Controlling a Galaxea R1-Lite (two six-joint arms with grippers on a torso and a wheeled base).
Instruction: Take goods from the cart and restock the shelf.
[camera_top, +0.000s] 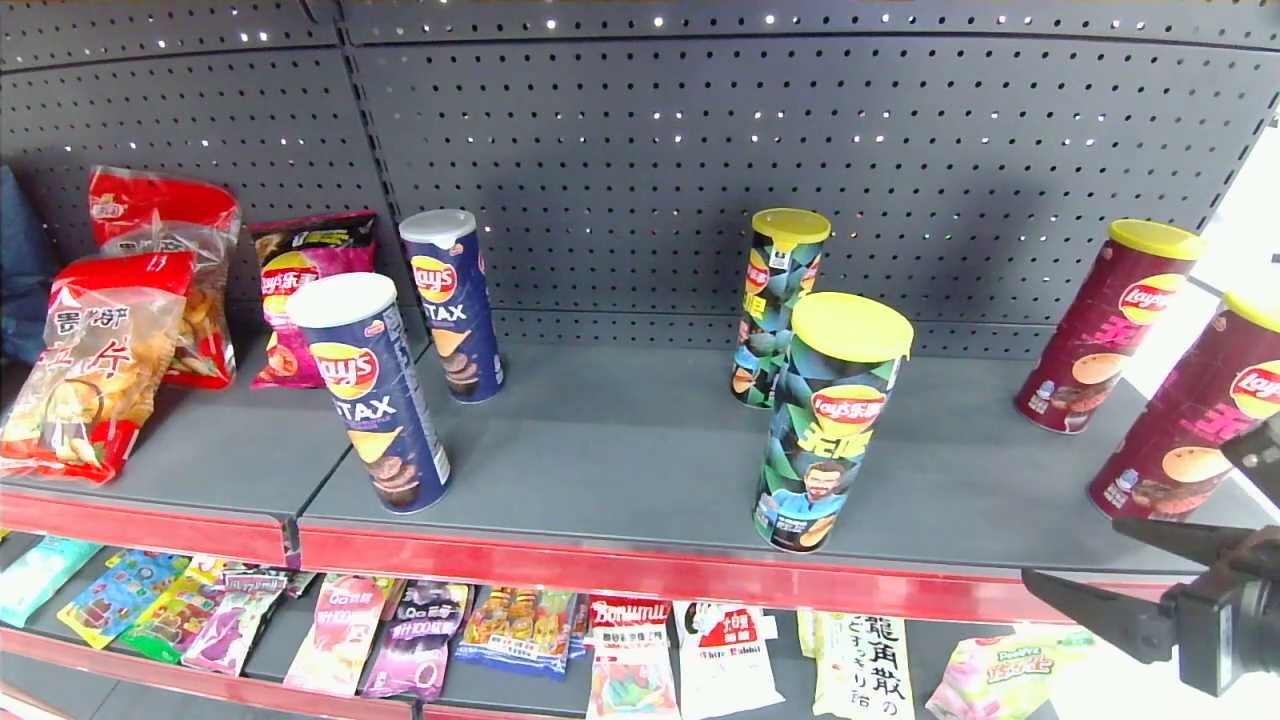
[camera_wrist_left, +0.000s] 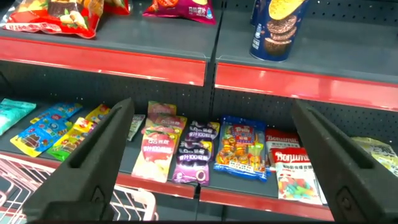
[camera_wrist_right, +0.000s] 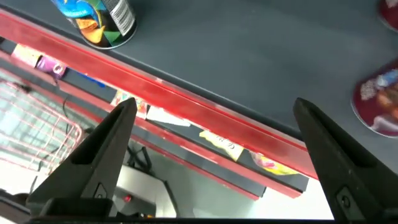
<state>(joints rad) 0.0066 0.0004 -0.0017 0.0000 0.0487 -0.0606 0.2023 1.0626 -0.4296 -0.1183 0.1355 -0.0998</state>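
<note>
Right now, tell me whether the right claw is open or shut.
Open. The right claw has its fingers spread wide, with nothing held between them.

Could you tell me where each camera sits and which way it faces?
Head: on the head, looking down at the can shelf; right tool lower right.
Left wrist: faces the lower snack shelf between its open left tool.
Right wrist: faces the red shelf edge past its open right tool.
Shared: blue can, head and left wrist; green can, head and right wrist.
</note>
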